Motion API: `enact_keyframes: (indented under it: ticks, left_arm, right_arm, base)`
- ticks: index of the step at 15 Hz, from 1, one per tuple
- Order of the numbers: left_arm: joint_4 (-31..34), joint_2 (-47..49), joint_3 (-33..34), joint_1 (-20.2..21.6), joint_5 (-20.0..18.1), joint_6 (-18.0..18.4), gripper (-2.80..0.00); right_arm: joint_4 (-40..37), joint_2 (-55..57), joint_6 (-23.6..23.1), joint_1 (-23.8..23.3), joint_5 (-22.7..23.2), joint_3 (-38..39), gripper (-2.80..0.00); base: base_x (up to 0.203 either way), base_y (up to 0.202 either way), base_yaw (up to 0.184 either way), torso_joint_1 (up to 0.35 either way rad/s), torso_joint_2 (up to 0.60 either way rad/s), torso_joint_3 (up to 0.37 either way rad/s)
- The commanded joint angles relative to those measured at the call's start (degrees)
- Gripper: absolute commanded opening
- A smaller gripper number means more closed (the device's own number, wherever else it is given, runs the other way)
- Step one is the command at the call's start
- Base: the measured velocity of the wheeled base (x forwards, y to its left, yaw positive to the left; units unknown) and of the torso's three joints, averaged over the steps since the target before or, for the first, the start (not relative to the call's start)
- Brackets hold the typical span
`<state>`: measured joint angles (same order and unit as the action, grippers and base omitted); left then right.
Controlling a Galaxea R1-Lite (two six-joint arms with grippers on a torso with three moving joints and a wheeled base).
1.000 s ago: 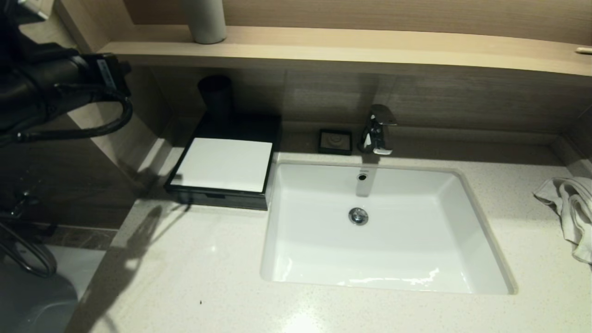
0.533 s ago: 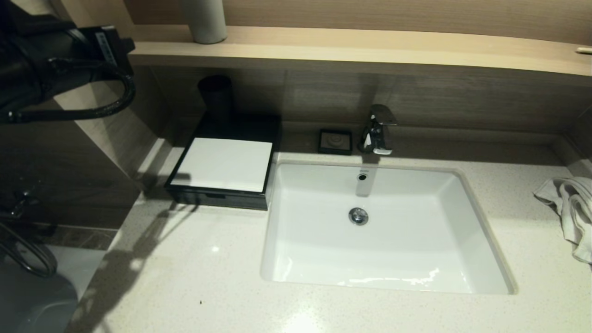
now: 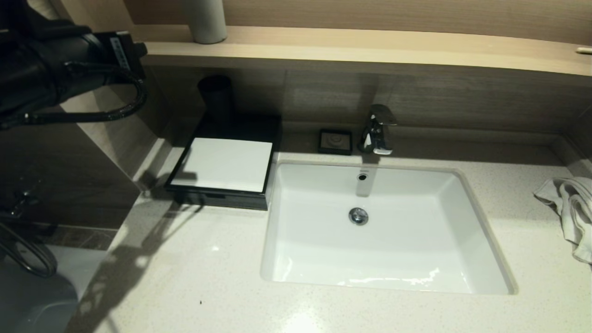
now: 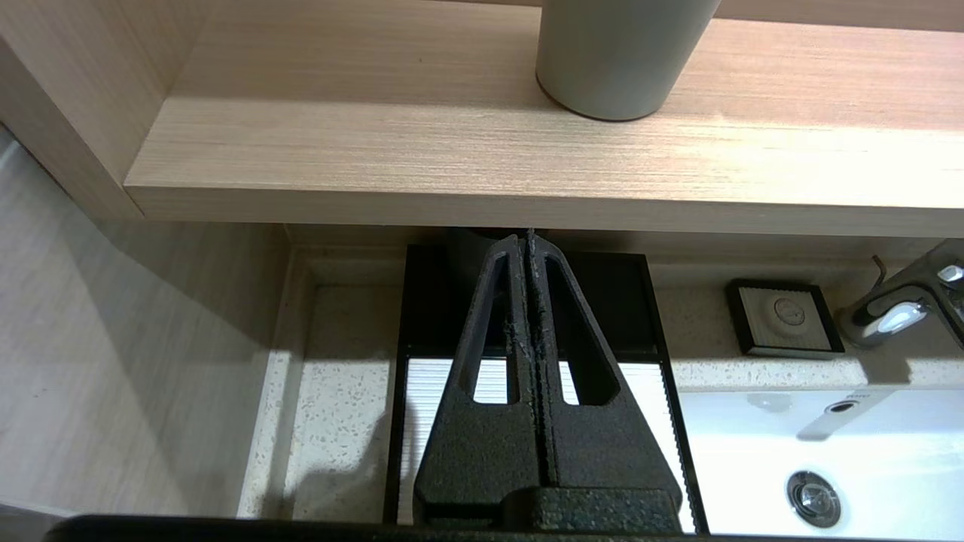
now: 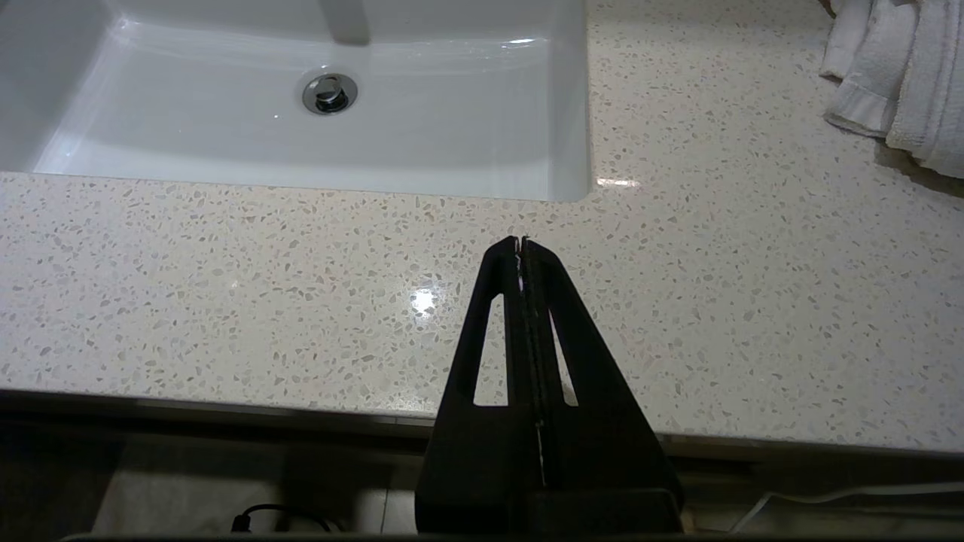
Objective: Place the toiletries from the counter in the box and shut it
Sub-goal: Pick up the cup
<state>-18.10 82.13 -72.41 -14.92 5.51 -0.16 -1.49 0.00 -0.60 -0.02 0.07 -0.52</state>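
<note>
At the far left of the head view the black left arm [image 3: 60, 69] hangs high, level with the light wooden shelf [image 3: 370, 46] and left of the box; its wrist view shows the left gripper [image 4: 529, 245] with both fingers pressed flat together, holding nothing, pointing over the back of the box. Below and to the right sits the low black rectangular box with a white top panel [image 3: 224, 164], closed, its front drawer flush, resting on the pale cream speckled stone counter [image 3: 185, 273] just beside the left rim of the white rectangular sink basin [image 3: 384, 226]. A dark cylindrical cup [image 3: 215, 95] stands on the back of the box, and a grey cylindrical tumbler [image 3: 205, 21] stands on the shelf above. No sachets show on the counter. Further right, against the back wall, lie a small black square dish [image 3: 335, 141] and a chrome tap [image 3: 378, 129]. At the far right a crumpled white cloth towel [image 3: 569, 208] lies on the counter. The right gripper [image 5: 521, 245], fingers closed on nothing, hovers over the counter's front edge, near the sink's corner.
</note>
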Motion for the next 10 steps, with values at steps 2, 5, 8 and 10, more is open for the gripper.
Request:
enact_keyframes:
  ticks: [2, 5, 8, 10]
  left_arm:
    - [-0.4, 2.4, -0.1, -1.9, 0.9, 0.0, -2.80]
    - [-1.0, 5.8, -2.8, -4.5, 3.9, 0.1, -2.80]
    - [-1.7, 9.1, -5.6, -5.9, 5.6, 0.2, -2.80]
    - [-2.5, 9.9, -7.1, -6.2, 6.5, 0.2, -2.80]
  right_arm:
    - [0.0, 0.0, 0.0, 0.0, 0.0, 0.0, -2.80]
    - [-0.1, 0.0, 0.0, 0.0, 0.0, 0.0, -2.80]
    - [0.0, 0.0, 0.0, 0.0, 0.0, 0.0, -2.80]
    - [0.0, 0.0, 0.0, 0.0, 0.0, 0.0, -2.80]
  base:
    - [0.000, 0.000, 0.000, 0.000, 0.00, 0.000]
    - [0.000, 0.000, 0.000, 0.000, 0.00, 0.000]
    - [0.000, 0.000, 0.000, 0.000, 0.00, 0.000]
    - [0.000, 0.000, 0.000, 0.000, 0.00, 0.000]
